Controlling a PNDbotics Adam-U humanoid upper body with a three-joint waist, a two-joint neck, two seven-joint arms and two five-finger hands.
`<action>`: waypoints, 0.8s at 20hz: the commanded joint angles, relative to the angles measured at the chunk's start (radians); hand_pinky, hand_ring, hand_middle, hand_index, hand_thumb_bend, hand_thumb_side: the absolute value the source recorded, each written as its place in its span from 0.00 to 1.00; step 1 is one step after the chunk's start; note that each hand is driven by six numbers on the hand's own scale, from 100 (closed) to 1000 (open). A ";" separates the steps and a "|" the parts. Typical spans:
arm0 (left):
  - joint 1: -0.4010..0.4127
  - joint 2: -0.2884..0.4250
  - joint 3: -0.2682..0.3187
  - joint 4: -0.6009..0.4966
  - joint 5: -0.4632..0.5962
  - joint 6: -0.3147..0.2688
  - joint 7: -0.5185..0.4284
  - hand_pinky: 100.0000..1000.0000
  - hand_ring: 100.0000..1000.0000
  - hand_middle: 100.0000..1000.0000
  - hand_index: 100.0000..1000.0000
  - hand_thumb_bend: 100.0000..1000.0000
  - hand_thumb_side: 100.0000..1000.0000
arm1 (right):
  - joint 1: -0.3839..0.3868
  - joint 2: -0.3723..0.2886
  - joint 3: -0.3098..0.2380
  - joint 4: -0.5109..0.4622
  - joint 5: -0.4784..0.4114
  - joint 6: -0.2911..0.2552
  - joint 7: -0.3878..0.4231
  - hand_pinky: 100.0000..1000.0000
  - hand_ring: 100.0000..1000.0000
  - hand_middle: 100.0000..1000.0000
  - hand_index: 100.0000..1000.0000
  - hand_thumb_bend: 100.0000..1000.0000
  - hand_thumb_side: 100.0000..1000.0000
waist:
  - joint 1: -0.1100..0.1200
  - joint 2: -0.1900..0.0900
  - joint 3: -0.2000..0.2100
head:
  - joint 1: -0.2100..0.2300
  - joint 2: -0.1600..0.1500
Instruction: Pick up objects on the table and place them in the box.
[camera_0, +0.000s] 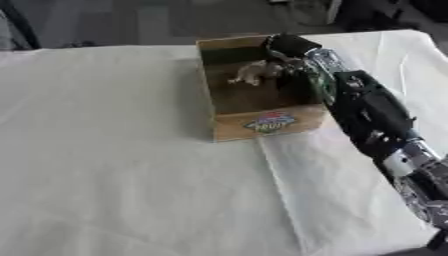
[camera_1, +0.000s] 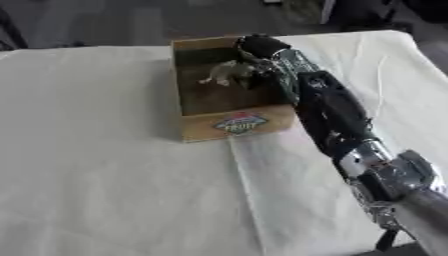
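Right robot hand (camera_0: 282, 59) grips a pale object (camera_0: 249, 73) inside the box (camera_0: 267, 122).

Both views look steeply down from above the near edge of the white cloth-covered table (camera_0: 131, 175), facing the open brown cardboard box (camera_0: 262, 125) standing at the table's far side. Both sit well back from the box. They share nearly everything: box, cloth and the dark floor beyond the box. In the right eye view the box lies further left.
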 joint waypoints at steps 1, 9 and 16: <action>-0.014 0.007 0.004 -0.019 0.004 -0.003 0.000 0.46 0.43 0.42 0.58 0.34 0.48 | -0.017 -0.029 -0.009 -0.022 -0.013 -0.007 0.034 0.59 0.67 0.72 0.74 0.27 0.05 | 0.000 -0.018 -0.004 | 0.000 -0.006; -0.010 0.014 0.007 -0.017 0.001 -0.005 0.003 0.46 0.43 0.42 0.58 0.34 0.47 | -0.013 -0.061 -0.009 -0.129 -0.190 -0.013 0.170 0.83 0.87 0.93 0.90 0.57 0.40 | -0.008 -0.029 -0.021 | 0.005 -0.005; -0.005 0.022 0.015 -0.014 -0.002 -0.008 0.010 0.46 0.43 0.42 0.58 0.34 0.47 | 0.017 -0.114 -0.023 -0.274 -0.484 0.025 0.201 0.72 0.81 0.86 0.88 0.43 0.43 | -0.013 -0.037 -0.049 | 0.019 -0.006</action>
